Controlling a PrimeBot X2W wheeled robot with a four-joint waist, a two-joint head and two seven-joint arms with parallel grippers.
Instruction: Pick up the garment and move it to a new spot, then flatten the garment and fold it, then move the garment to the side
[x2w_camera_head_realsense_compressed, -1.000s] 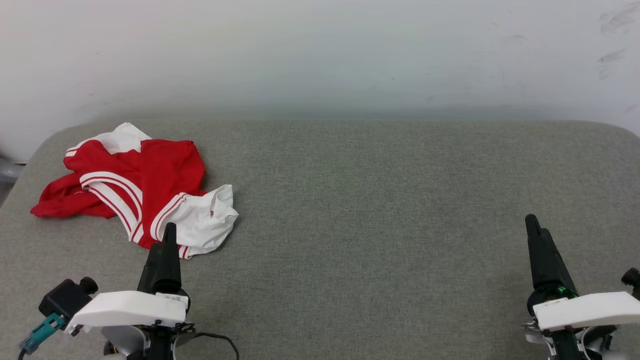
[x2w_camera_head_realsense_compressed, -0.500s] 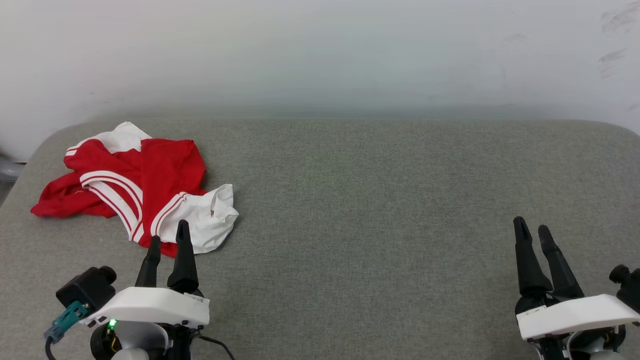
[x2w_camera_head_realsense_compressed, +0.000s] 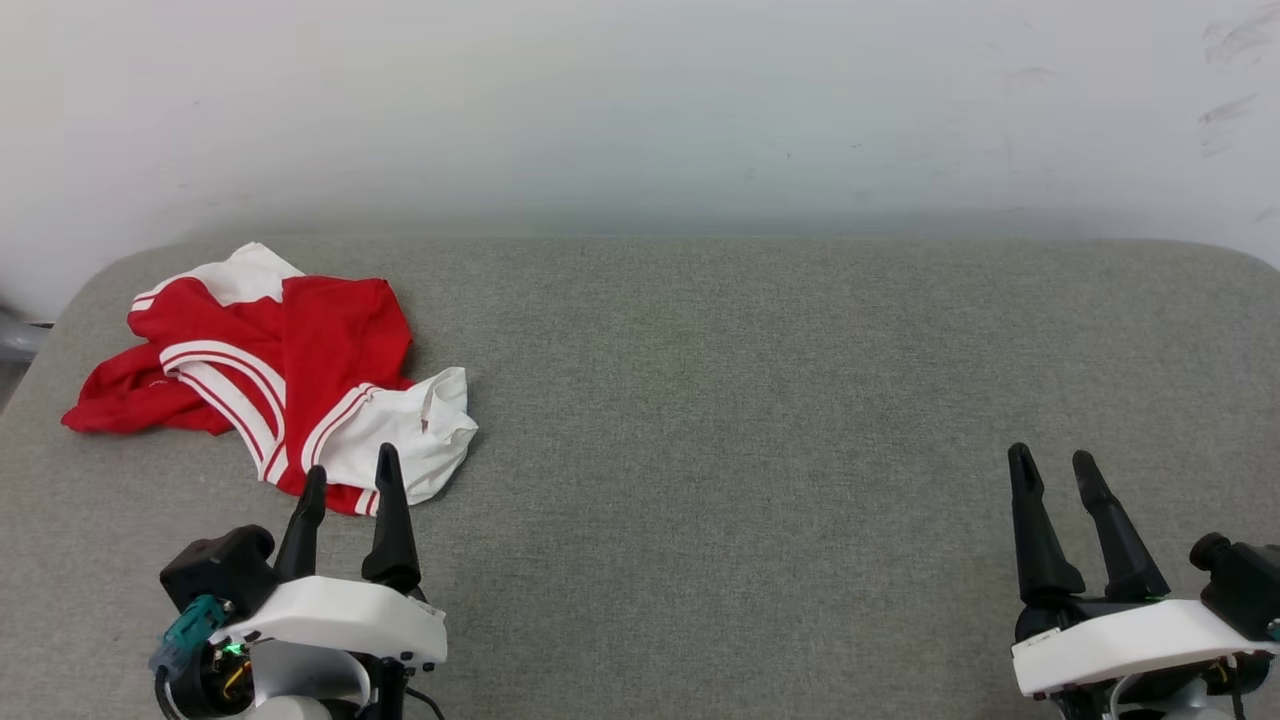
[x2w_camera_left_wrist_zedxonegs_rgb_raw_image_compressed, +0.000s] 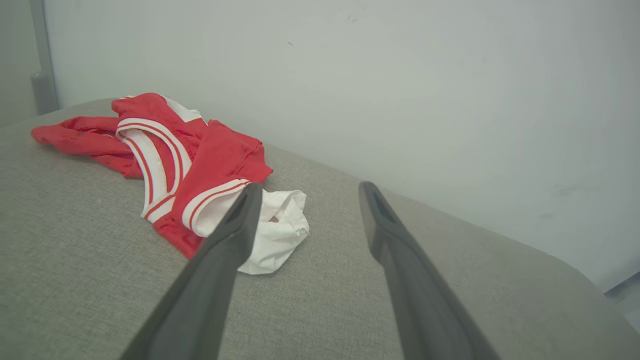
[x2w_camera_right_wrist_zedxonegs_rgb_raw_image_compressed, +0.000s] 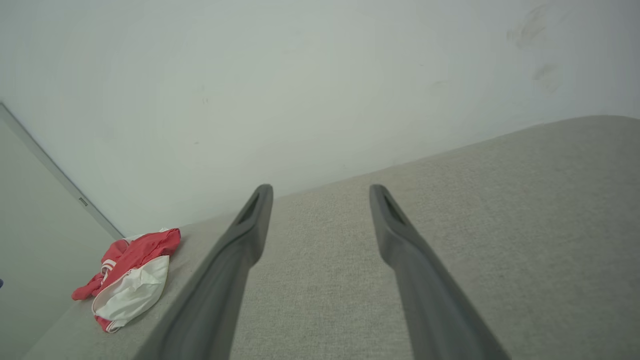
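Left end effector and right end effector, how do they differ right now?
The left end effector sits at the near edge of the crumpled shirt; the right end effector stands far from it, over the bare grey surface. The left one's wrist view has the shirt just ahead; the right one's has it small, off to one side. Both are open and empty.

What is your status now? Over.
Both open: left gripper by the garment, right gripper far off. Garment crumpled, not held. Nothing in the way.
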